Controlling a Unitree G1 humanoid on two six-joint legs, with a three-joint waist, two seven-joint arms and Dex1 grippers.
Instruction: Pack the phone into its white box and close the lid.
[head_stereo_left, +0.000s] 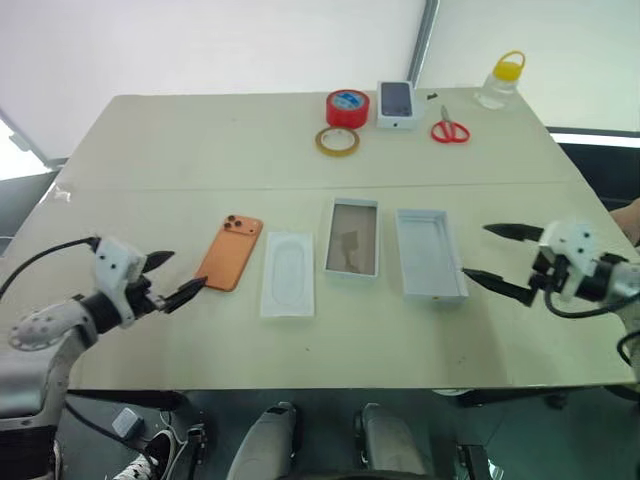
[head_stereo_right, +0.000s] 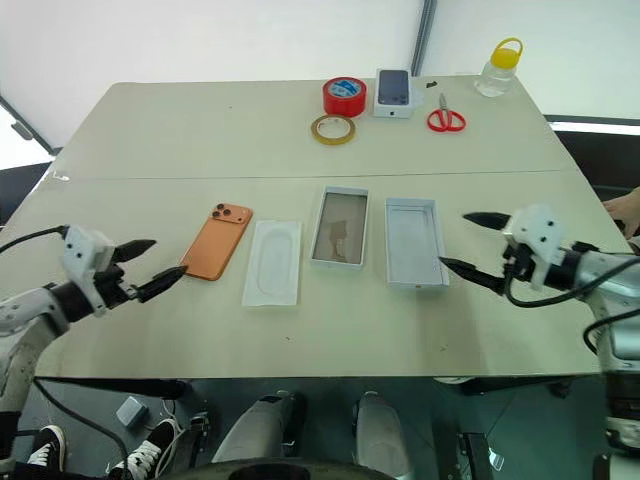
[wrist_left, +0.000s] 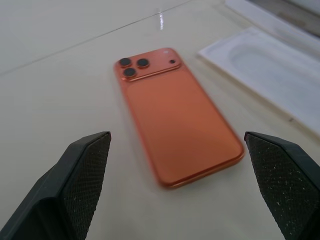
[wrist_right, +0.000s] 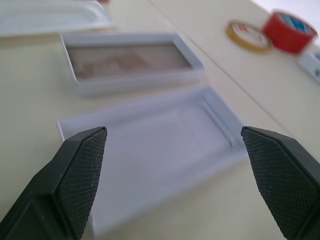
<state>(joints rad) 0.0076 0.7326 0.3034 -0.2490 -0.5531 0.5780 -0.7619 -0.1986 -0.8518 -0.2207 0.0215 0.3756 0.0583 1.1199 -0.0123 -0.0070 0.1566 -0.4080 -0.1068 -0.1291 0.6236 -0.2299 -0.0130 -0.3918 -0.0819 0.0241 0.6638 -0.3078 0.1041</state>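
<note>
Plainly, the orange phone (head_stereo_left: 230, 252) lies back-up, three lenses showing.

Test/lab setup: plain table (head_stereo_left: 200, 330) w/ white backdrop (tape (head_stereo_left: 347, 107), scissors (head_stereo_left: 449, 129)).

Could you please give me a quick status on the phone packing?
Left gripper and right gripper both open, empty. Phone face down on table, unpacked. White box open, empty. White tray and second box half lie between them.

Head stereo overlooks table (head_stereo_left: 300, 340); wrist views close, low.
</note>
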